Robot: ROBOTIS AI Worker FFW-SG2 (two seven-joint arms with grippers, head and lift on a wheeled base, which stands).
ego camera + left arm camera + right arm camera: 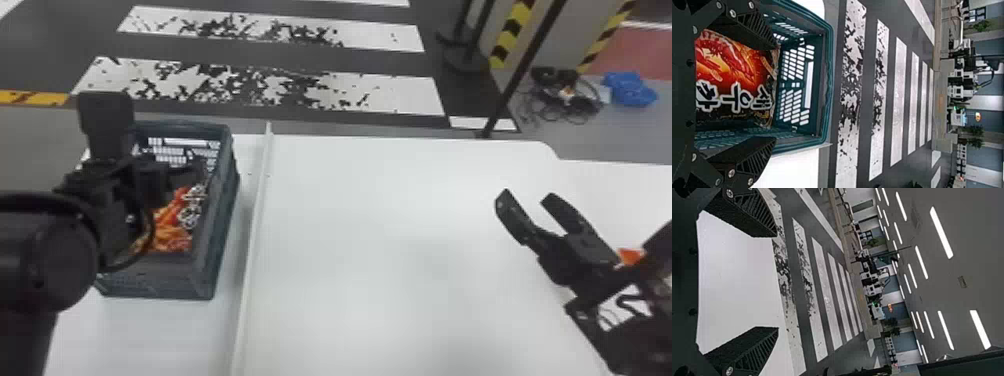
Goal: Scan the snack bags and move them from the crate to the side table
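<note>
In the head view my left gripper (172, 175) is at the grey-blue crate (207, 270), its arm covering the crate's left part. Orange and red snack bags (172, 232) lie in the crate below it. Seen from the left wrist, the open left gripper (774, 92) has its fingers apart on either side of a red and black snack bag (734, 78) inside the crate (826, 86); contact cannot be made out. My right gripper (525, 197) stands open over the right part of the white table, and the right wrist view shows that gripper (777, 282) with nothing between its fingers.
A raised white strip (255, 225) runs along the white table (380, 250) just right of the crate. An orange object (631, 256) shows behind the right gripper. A black pole (520, 75) rises beyond the table's far edge.
</note>
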